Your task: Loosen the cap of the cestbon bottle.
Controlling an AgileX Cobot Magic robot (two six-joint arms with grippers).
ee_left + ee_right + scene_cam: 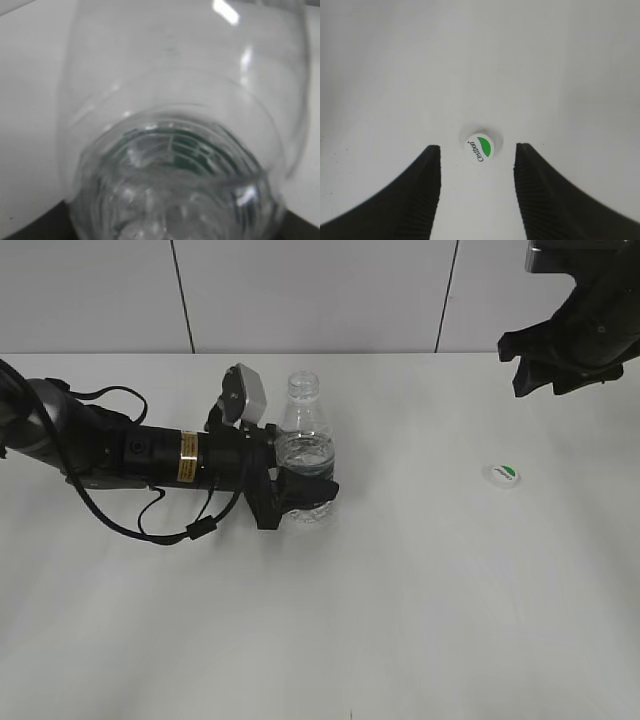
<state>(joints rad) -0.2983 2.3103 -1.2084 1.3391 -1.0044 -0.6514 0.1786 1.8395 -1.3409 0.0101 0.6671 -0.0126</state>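
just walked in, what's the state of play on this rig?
The left gripper is clamped around the cestbon bottle, which stands upright on the table with its neck bare. The cap is already off and lies on the table to the right. The right gripper hangs above the cap, open and empty.

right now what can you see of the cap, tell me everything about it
The cap is a small round white one, plastic by its look, with a green leaf mark and small green lettering on top. It is off the bottle and lies flat, top up, alone on the white table, well to the bottle's right. Nothing touches it. The right gripper hangs open above it, jaws either side of it in the wrist view.
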